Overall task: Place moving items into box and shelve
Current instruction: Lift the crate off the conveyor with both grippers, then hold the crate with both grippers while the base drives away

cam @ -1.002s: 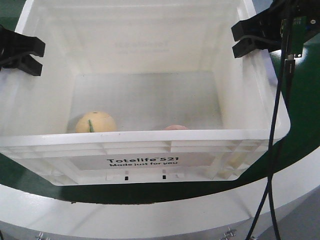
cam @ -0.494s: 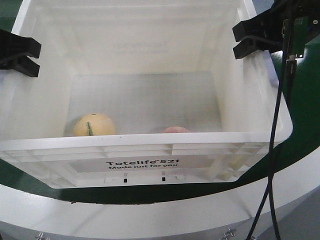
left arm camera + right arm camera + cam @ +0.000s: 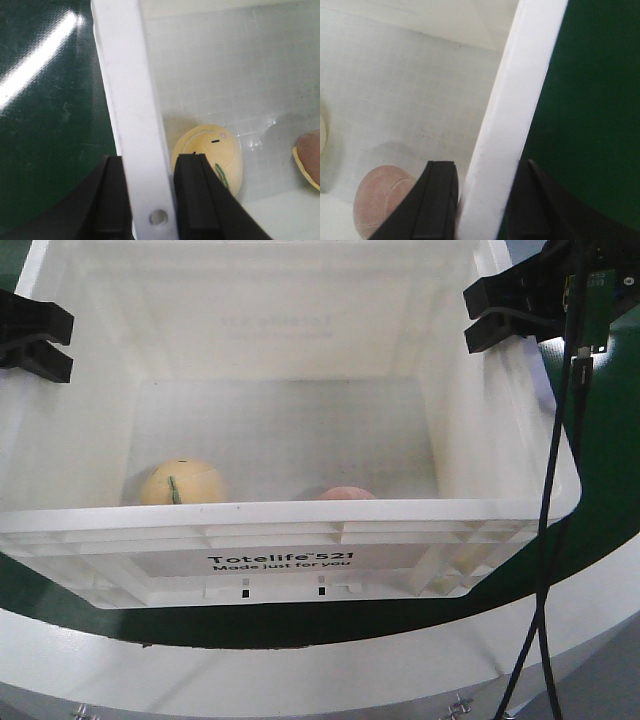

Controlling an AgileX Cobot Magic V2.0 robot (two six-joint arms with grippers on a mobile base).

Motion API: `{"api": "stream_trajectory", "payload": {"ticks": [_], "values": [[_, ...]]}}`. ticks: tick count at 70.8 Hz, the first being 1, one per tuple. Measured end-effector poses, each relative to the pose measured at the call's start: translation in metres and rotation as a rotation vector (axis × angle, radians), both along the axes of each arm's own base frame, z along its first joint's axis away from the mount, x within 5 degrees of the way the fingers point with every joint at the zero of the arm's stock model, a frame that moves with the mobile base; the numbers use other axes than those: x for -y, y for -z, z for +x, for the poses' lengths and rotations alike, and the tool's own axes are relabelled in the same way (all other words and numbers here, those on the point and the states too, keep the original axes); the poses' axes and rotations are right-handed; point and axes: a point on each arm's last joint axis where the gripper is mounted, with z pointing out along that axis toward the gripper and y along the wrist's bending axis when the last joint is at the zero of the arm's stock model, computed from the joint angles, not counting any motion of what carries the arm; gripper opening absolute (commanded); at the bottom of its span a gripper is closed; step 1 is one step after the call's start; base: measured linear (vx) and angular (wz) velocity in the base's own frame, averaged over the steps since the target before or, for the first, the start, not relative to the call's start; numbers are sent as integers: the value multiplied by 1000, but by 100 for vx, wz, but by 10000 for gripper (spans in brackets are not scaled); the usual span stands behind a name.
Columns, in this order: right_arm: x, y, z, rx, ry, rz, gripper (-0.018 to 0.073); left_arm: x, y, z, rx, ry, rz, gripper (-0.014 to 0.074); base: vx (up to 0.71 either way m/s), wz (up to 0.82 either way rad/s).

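Over the last second the box had shifted a little. From the front, its printed label slid slightly toward the left, more of its far left corner came into sight, and the bench under its near edge showed a touch more. I judged that the 2 arms had just started to take its weight or ease it away, though I could not tell whether it had left the bench. The left gripper was clamped on the box's left wall, with 1 finger inside and the other outside, both pressed against the white rim. The right gripper was pinched over the right wall in the same way. Both had drifted only slightly, and together with the box. Both toys lay on the box floor. The yellow toy sat in the near left corner, and the pink toy sat against the middle of the near wall, half hidden behind the rim and showing a bit more than before. They lay apart from each other and had rolled very little. To my eye the loading was finished and the carry to the shelf was beginning. A black cable hung past the box's near right corner and looked likely to snag if the box swung that way.
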Motion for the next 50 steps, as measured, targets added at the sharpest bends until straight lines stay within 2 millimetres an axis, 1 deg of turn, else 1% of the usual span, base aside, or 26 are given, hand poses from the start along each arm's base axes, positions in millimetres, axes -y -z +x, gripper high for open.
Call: {"api": "stream_trajectory", "payload": {"ticks": [23, 31, 50], "values": [[0, 2, -3, -38, -1, -3, -11, 0, 1, -2, -29, 5, 4, -20, 0, 0], [0, 2, -4, -53, -5, -5, -11, -1, -1, -6, -29, 7, 3, -20, 0, 0], [3, -12, -19, -25, 9, 23, -11, -1, -7, -14, -19, 17, -3, -20, 0, 0]]}}
